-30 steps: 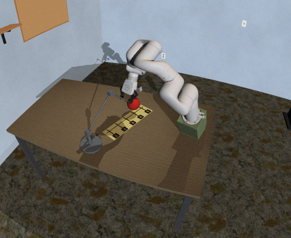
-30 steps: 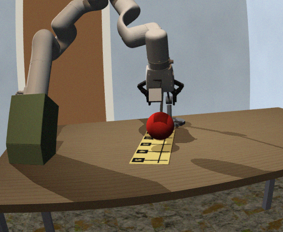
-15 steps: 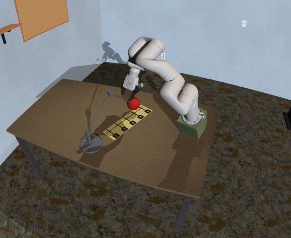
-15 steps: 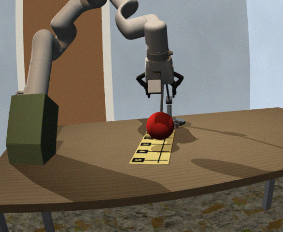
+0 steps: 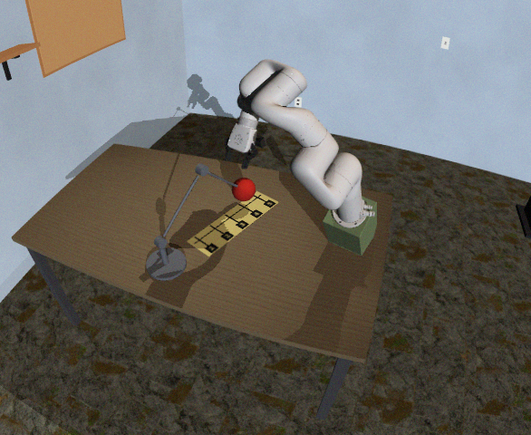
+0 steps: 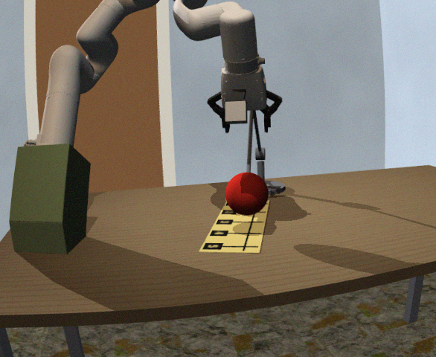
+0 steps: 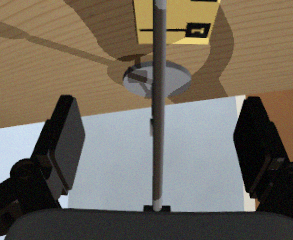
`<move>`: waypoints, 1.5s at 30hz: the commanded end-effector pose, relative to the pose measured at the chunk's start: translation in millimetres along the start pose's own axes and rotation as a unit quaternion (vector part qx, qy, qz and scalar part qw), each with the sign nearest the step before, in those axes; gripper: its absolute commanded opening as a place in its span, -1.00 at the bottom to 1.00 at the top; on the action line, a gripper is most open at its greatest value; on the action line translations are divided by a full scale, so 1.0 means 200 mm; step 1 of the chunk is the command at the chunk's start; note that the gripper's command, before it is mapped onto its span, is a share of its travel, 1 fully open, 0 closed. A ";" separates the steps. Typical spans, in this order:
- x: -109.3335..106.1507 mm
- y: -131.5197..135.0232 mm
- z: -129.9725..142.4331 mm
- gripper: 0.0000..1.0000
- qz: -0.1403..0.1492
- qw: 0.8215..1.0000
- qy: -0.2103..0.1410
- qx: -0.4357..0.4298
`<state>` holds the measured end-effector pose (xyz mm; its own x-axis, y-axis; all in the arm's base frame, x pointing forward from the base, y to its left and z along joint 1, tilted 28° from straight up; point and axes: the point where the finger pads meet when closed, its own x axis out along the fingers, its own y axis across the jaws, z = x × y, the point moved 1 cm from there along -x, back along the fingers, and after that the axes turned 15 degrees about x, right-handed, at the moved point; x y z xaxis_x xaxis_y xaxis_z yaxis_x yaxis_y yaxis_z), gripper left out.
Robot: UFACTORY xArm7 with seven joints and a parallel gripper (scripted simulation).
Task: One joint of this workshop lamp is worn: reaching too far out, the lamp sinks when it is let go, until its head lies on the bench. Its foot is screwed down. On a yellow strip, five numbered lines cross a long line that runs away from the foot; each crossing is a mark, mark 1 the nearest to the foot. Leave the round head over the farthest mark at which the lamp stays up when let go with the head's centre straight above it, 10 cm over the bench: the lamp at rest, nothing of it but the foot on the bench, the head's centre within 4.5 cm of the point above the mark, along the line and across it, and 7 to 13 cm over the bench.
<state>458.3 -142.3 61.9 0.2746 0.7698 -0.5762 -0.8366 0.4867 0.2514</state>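
Note:
The lamp's round red head (image 5: 244, 189) (image 6: 246, 193) hangs clear of the bench above the yellow strip (image 5: 246, 216) (image 6: 233, 239) (image 7: 178, 17); the exact mark below it is hard to tell. The grey foot (image 5: 174, 266) (image 6: 277, 187) (image 7: 178, 75) stands on the bench. The lower rod (image 5: 179, 206) rises to the elbow joint (image 5: 201, 169), and the upper rod (image 5: 221, 178) slopes down to the head. My gripper (image 5: 236, 161) (image 6: 246, 130) (image 7: 159, 115) is open and empty, above the head. A rod shows between the fingers in the wrist view, but nothing is gripped. The head is outside the wrist view.
The wooden bench (image 5: 265, 281) (image 6: 152, 226) carries the strip and the foot. The green arm base (image 5: 350, 236) (image 6: 39, 184) stands at the bench's right end in the top view. Dark shadows of arm and lamp fall across bench and strip. A shelf (image 5: 4, 56) is on the left wall.

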 end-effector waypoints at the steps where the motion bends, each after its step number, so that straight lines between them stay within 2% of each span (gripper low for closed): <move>1: -0.11 -0.01 0.00 1.00 -0.002 1.000 0.000 -0.001; 5: -0.18 -0.01 0.00 1.00 -0.002 1.000 0.000 -0.001; 22: -0.14 -0.01 0.00 1.00 -0.003 1.000 0.001 -0.001; 45: -0.14 -0.01 0.00 1.00 -0.003 1.000 0.000 -0.001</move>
<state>451.1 -162.6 76.8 0.2753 0.7691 -0.5767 -0.8362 0.4875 0.2510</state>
